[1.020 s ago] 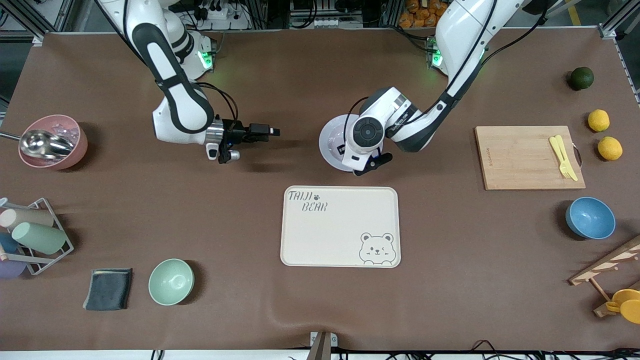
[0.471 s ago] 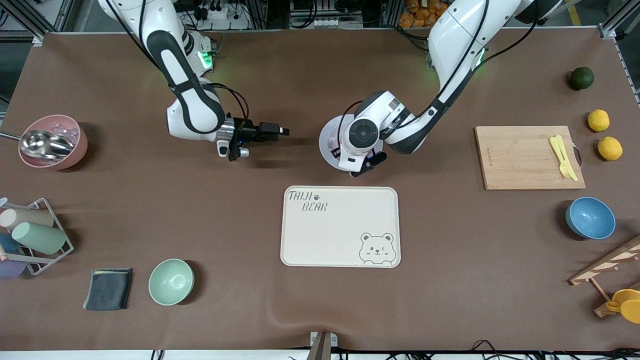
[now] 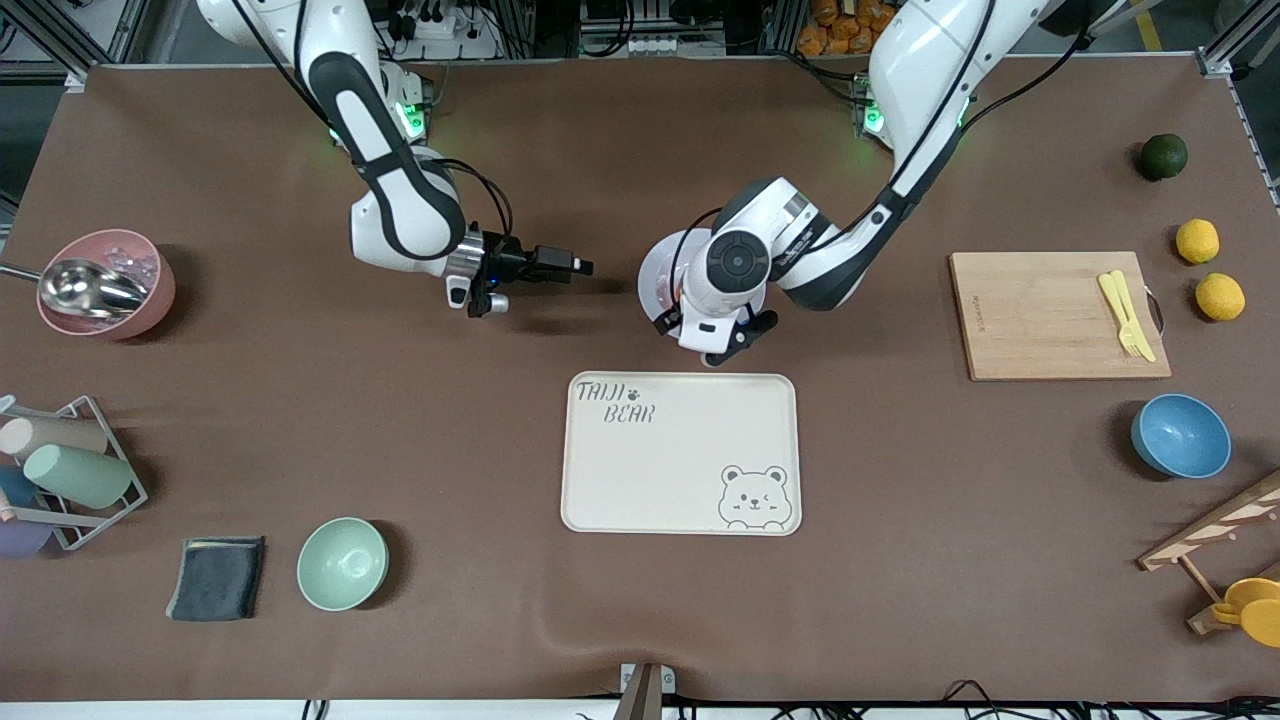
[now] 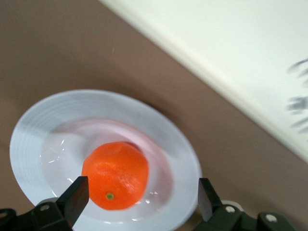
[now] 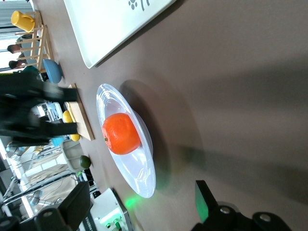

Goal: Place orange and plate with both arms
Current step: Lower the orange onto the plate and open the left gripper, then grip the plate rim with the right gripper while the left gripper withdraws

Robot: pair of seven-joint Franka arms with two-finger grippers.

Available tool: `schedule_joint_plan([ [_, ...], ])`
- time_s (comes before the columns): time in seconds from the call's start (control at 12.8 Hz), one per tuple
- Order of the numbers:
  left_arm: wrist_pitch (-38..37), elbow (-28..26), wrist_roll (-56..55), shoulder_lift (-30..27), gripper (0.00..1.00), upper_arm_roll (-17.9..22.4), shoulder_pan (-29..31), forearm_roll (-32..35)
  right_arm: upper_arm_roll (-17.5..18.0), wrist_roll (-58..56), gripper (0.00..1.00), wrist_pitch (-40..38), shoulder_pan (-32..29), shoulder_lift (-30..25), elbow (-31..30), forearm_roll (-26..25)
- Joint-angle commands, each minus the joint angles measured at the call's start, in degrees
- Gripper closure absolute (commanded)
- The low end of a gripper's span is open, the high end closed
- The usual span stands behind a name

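Left gripper [image 4: 139, 202]: the fingers [image 4: 74, 198] stand wide apart and hold nothing. In the left wrist view they flank the orange [image 4: 115, 175] without touching it. The orange lies in the well of the plate [image 4: 29, 144], free of both fingers. In the front view this gripper [image 3: 722, 345] sits at centre frame, directly over the plate [image 3: 650, 275], and the wrist hides most of the dish; the orange is not visible there.

Right gripper [image 5: 142, 202]: the fingers [image 5: 77, 202] are spread wide and empty. In the right wrist view the orange [image 5: 121, 134] and the plate [image 5: 144, 178] lie ahead of the fingers, well apart from them. In the front view this gripper [image 3: 570, 266] appears left of centre, level with the plate and near its rim, pointing toward it.

Plate position: upper centre of the front view, on the brown table [image 3: 900, 560], just above the cream bear-printed tray [image 3: 680, 455] and not touching it.

Surroundings: a wooden cutting board [image 3: 1050, 315] lies at the right of the frame.
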Motion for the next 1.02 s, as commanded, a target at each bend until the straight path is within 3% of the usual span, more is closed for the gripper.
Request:
schedule_joint_plan([
  [0.0,-4.8,1.6,-0.4,-6.7,0.00,0.5,2.1,0.1,-0.3,0.6,0.05,1.5,2.0,-0.1,0.7,2.6],
  [0.24,-11.6,7.1,4.9,-11.5,0.00,0.5,6.5,0.2,-0.3,0.0,0.09,1.4,4.0,1.1,2.2,6.6],
  [0.55,-14.2,9.3,19.9,-17.4,0.00,0.4,16.1,0.2,-0.3,-5.7,0.16,1.3,6.1,6.2,5.7,12.7],
  [0.71,-16.5,10.2,25.7,-19.7,0.00,0.5,20.2,0.4,-0.3,-6.3,0.23,1.0,6.3,7.2,6.3,13.6],
  [0.94,-22.0,14.4,36.8,-21.1,0.00,0.5,27.4,0.9,-0.3,-6.4,0.25,1.2,7.9,10.0,9.2,16.5],
])
